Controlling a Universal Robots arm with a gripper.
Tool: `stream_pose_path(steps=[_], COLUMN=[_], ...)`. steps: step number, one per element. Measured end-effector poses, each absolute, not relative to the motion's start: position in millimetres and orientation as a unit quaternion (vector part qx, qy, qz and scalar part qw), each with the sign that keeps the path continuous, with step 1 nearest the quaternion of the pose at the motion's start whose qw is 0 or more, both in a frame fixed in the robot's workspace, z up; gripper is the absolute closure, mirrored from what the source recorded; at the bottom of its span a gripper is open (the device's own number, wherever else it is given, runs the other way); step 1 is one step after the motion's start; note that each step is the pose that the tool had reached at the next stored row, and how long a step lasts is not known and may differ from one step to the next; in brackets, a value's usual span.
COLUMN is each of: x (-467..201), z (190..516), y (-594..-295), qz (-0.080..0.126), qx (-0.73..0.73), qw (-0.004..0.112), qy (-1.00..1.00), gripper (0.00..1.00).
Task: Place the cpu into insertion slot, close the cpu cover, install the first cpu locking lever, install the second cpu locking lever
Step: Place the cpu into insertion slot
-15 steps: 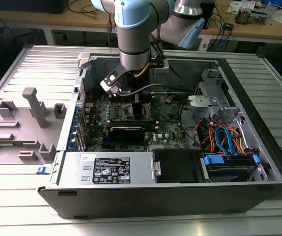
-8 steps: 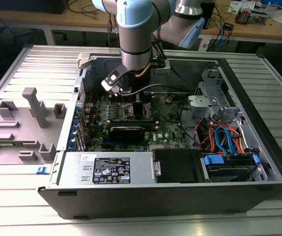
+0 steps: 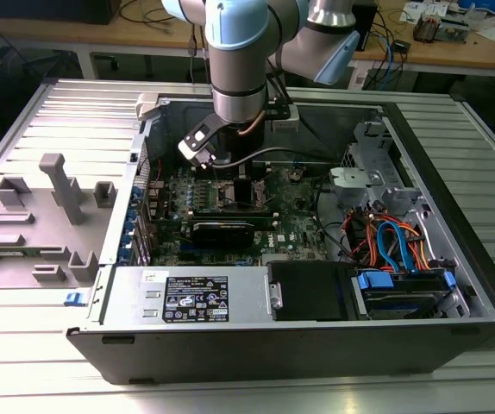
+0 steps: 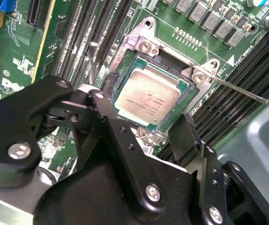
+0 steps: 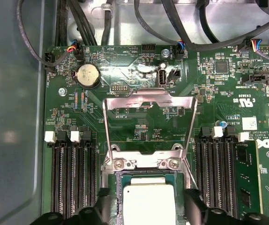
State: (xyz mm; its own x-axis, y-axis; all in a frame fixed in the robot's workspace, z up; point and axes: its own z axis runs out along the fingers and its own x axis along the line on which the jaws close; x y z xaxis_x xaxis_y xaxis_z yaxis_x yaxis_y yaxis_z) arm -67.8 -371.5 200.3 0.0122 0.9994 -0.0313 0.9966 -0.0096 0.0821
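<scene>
**Second wrist view.** Cpu lying flat in the slot, metal top up, on the green board. Gripper over the chip's near edge, its black fingers spread wider than the chip, one to each side. Long black memory slots flank the socket. A thin silver lever runs outward from a corner screw.

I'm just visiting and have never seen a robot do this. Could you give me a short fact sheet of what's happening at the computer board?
chip: lying flat in the socket
cover: swung up, open
fingers: open, one on each side of the chip
lever: thin rod sticking out from the socket's corner, not latched
computer case: open, arm reaching inside
</scene>
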Motion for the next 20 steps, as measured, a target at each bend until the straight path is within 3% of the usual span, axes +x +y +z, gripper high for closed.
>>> stream_pose_path(steps=[8,9,10,20], x=[-67.8,-67.9,-67.9,-69.3], z=[200.4,200.6,200.5,200.1], y=[-371.6,-371.7,-371.6,-369.7], qz=[0.018,0.017,0.018,0.018], qx=[0.71,0.71,0.71,0.711], qw=[0.04,0.041,0.04,0.04], qy=[0.703,0.703,0.703,0.702], gripper=[0.26,0.27,0.35,0.35])
